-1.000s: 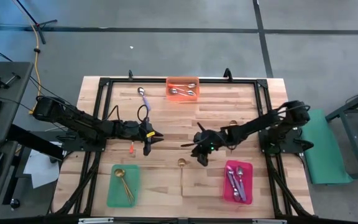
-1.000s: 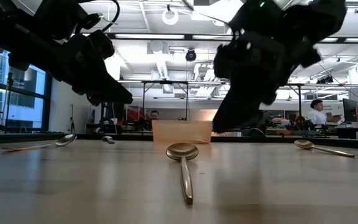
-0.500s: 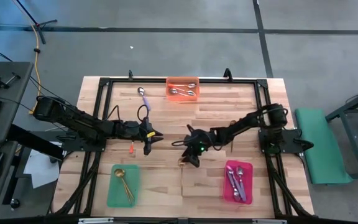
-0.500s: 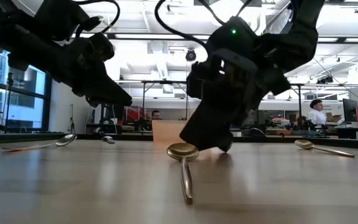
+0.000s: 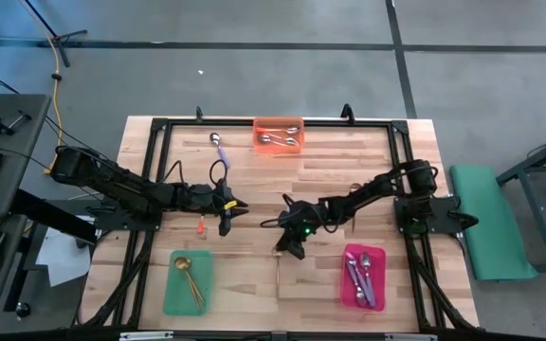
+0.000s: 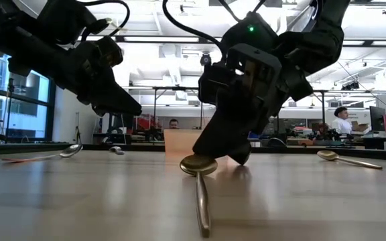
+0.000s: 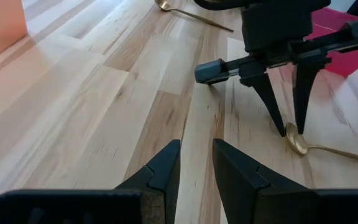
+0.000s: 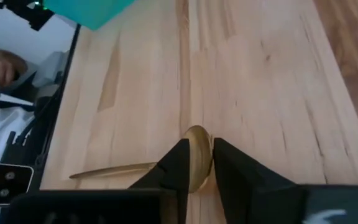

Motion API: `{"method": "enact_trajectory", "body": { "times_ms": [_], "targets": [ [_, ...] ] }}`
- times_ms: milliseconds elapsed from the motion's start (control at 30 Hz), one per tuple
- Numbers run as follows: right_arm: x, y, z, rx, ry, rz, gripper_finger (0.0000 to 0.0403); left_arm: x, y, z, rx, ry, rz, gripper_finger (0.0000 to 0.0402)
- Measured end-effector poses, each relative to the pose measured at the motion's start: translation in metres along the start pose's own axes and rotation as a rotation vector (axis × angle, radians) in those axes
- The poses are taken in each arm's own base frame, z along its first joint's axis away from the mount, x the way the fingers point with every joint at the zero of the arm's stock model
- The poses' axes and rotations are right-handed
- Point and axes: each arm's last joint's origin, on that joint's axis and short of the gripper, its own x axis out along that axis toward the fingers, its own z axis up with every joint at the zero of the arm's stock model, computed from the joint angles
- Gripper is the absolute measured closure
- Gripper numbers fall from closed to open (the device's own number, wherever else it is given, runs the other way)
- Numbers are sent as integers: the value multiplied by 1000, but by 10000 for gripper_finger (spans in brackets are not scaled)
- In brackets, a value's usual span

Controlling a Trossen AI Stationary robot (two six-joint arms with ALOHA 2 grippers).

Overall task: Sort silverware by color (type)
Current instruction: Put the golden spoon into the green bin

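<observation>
One gold spoon point(image 5: 278, 263), bowl at the right gripper's point(image 5: 283, 248) part-open fingertips, handle trailing toward the table's near edge.

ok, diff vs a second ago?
The right gripper moved left across the table and dropped onto the gold spoon, its fingers closing on the bowl; in the low view the bowl still lies on the table. The left gripper, trays and other spoons stayed put.
</observation>
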Motion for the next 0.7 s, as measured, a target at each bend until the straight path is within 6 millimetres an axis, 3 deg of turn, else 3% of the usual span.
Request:
{"method": "enact_trajectory", "body": {
  "times_ms": [133,433,700],
  "targets": [
    [0,-1,-4,48,30,-40,349,0,-1,0,2,1,-3,317],
    [3,3,-12,100,67,-61,312,-1,-8,-2,17,6,-27,317],
    [5,8,-16,105,78,-66,332,-2,-13,-4,23,-1,-12,317]
  ]
}}
